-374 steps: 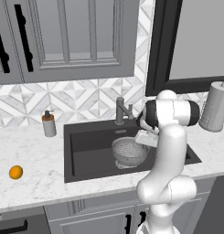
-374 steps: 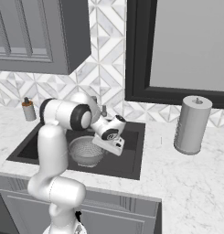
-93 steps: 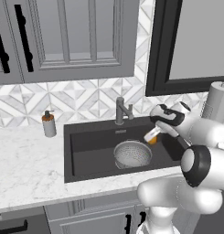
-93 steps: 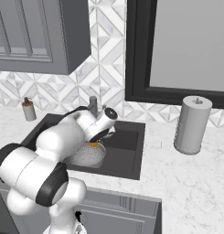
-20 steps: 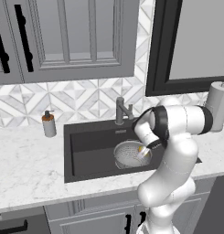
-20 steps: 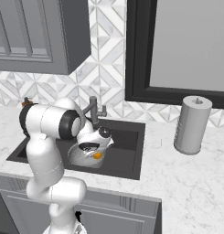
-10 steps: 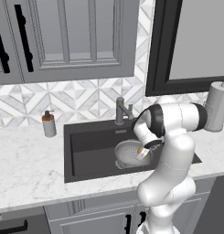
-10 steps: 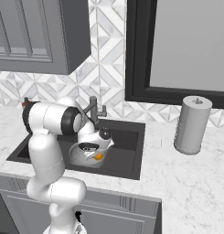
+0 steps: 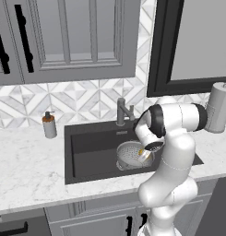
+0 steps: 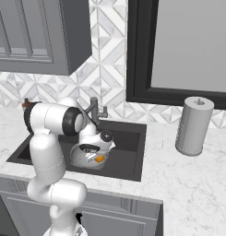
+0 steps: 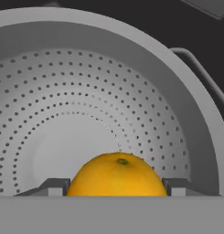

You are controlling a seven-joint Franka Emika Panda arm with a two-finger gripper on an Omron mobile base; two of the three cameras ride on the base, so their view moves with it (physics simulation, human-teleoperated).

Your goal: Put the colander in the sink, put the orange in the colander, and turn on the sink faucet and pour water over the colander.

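Observation:
The silver pierced colander (image 9: 127, 156) (image 10: 79, 157) stands in the dark sink (image 9: 86, 147) (image 10: 129, 154), to the right of its middle. My gripper (image 9: 143, 156) (image 10: 97, 157) (image 11: 116, 188) reaches down into the colander's right side, shut on the orange (image 9: 141, 153) (image 10: 100, 158) (image 11: 117, 176). In the hand view the orange sits between both fingertips (image 11: 55, 187), just above the colander's (image 11: 86, 96) pierced wall and floor. The grey sink faucet (image 9: 122, 110) (image 10: 95, 110) stands behind the basin, and no stream runs from it.
A soap pump bottle (image 9: 49, 125) stands on the counter left of the sink. A grey paper towel roll (image 9: 219, 107) (image 10: 193, 125) stands at the right. Cabinets hang above the counter, and a dark-framed window is behind the sink.
Over the last second the arm has leaned slightly further over the basin. The orange has stayed in the grip inside the colander.

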